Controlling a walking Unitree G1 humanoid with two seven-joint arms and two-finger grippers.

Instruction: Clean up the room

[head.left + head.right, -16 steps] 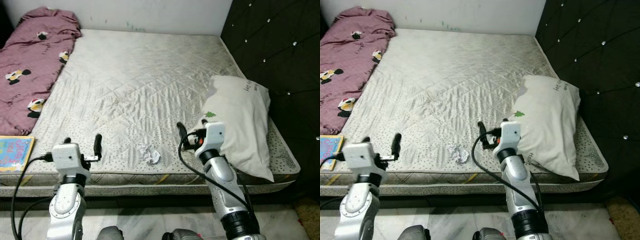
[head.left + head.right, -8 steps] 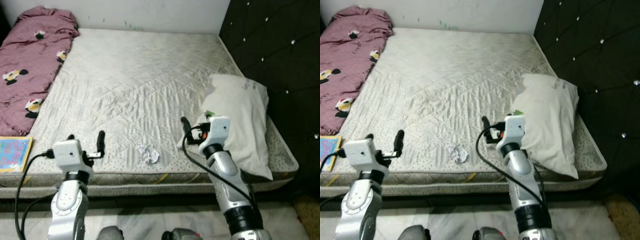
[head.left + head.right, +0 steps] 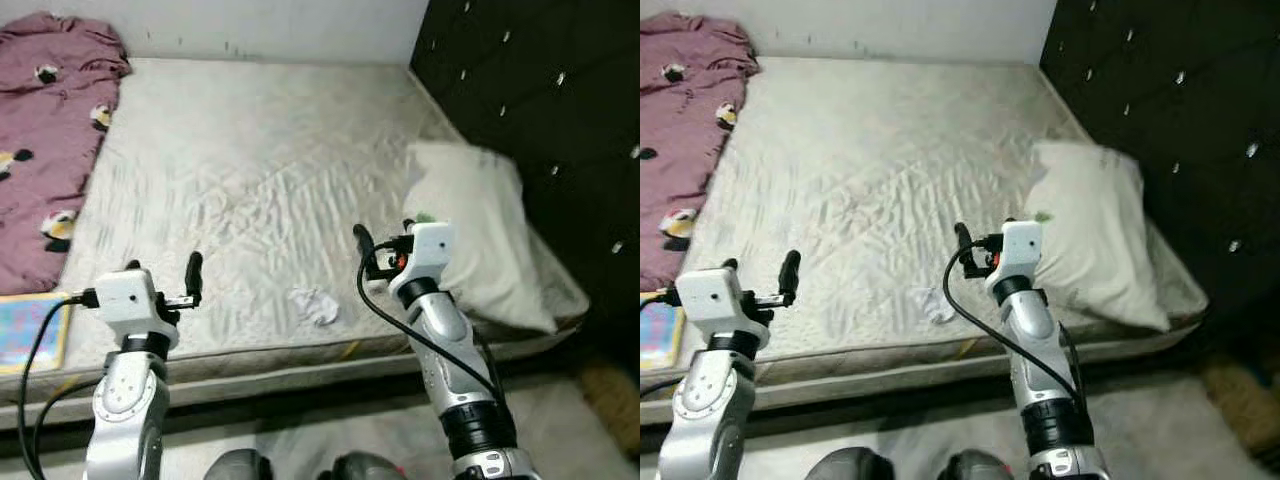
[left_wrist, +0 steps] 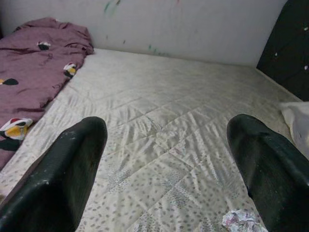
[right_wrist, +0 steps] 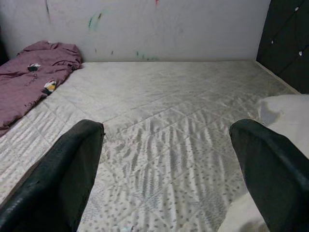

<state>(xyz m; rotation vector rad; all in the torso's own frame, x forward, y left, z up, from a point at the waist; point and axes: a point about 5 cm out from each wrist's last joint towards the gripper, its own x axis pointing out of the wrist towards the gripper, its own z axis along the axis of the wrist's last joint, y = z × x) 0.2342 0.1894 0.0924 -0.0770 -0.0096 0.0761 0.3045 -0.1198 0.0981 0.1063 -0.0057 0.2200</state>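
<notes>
From the head, a crumpled paper (image 3: 316, 305) lies near the mattress (image 3: 270, 150) front edge, between both arms

In the wrist views, left end effector (image 4: 164, 169) and right end effector (image 5: 166, 169) gape, holding nothing; either should descend squarely over it

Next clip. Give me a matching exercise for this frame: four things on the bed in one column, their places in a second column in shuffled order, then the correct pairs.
Things:
1. crumpled paper
2. white pillow
3. maroon blanket
4. colourful book

Places:
A. along the robot's left side of the mattress, reaching the far wall
B. by the dark headboard, on the robot's right
C. near mattress edge, between the two arms
D. near-left corner, just in front of the blanket

Pairs: 1-C, 2-B, 3-A, 4-D
</notes>
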